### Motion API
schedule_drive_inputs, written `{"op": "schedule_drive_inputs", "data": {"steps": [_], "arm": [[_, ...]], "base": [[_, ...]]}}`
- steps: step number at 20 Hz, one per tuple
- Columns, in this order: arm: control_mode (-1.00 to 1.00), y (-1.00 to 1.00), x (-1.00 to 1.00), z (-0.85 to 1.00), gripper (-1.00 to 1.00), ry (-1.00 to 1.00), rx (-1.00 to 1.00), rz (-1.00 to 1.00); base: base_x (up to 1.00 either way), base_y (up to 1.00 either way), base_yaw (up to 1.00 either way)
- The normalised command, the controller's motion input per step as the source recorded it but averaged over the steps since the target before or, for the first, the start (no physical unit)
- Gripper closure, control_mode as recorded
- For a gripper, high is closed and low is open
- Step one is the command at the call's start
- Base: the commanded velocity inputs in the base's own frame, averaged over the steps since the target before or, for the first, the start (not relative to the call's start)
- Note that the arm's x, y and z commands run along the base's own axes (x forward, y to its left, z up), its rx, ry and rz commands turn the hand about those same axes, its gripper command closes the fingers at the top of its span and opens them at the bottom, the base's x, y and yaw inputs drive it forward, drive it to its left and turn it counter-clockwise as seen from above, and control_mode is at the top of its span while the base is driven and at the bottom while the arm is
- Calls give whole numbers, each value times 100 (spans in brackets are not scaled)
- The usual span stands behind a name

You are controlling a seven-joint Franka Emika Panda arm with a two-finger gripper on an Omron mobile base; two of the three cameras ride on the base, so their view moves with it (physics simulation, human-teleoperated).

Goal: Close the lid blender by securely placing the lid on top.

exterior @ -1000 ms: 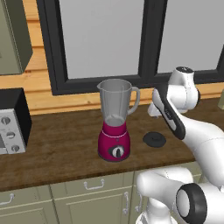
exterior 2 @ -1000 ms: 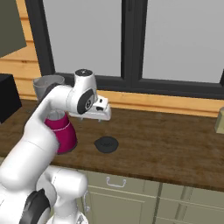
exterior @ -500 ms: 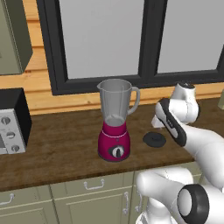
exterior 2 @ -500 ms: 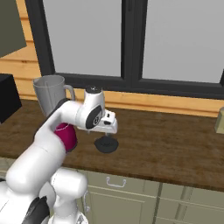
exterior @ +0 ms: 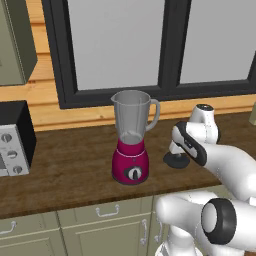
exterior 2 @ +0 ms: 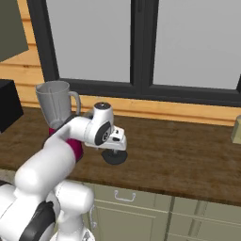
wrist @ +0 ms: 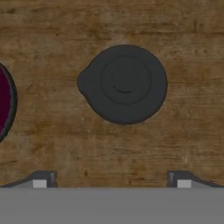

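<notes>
The lid [wrist: 124, 83], a black disc with a raised centre knob, lies flat on the wooden counter [wrist: 52, 144]. In the base views the lid [exterior: 176, 160] [exterior 2: 115, 157] rests to the right of the blender [exterior: 131, 140]. That blender has a magenta base and an uncovered clear grey jar [exterior 2: 55, 100]. My gripper [wrist: 111, 180] hangs short of the lid, pointing down, open, its fingertips [wrist: 43, 179] wide apart with nothing between them. From the right base camera the gripper [exterior 2: 113, 149] appears just above the lid. The blender's pink base [wrist: 3, 103] shows at the hand view's left edge.
A black-and-grey microwave [exterior: 12, 137] stands at the counter's left end. A dark-framed window [exterior: 165, 45] runs behind the counter and a cabinet [exterior: 15, 40] hangs at upper left. A small beige object [exterior 2: 236, 128] sits at the far right. Drawers [exterior: 107, 212] lie below the front edge.
The arm has swung down and forward, bringing the hand from well above the counter to just short of the lid. Blender and lid have not moved.
</notes>
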Motion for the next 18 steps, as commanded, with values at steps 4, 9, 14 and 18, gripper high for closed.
{"op": "schedule_drive_inputs", "data": {"steps": [4,9,14,18], "arm": [[-100,0,21,-23,-100,4,0,0],[-100,-6,18,-17,-100,0,1,0],[-100,-16,18,-16,-100,0,3,0],[-100,-8,17,-19,-100,0,1,0]], "base": [[0,0,0],[0,0,0],[0,0,0],[0,0,0]]}}
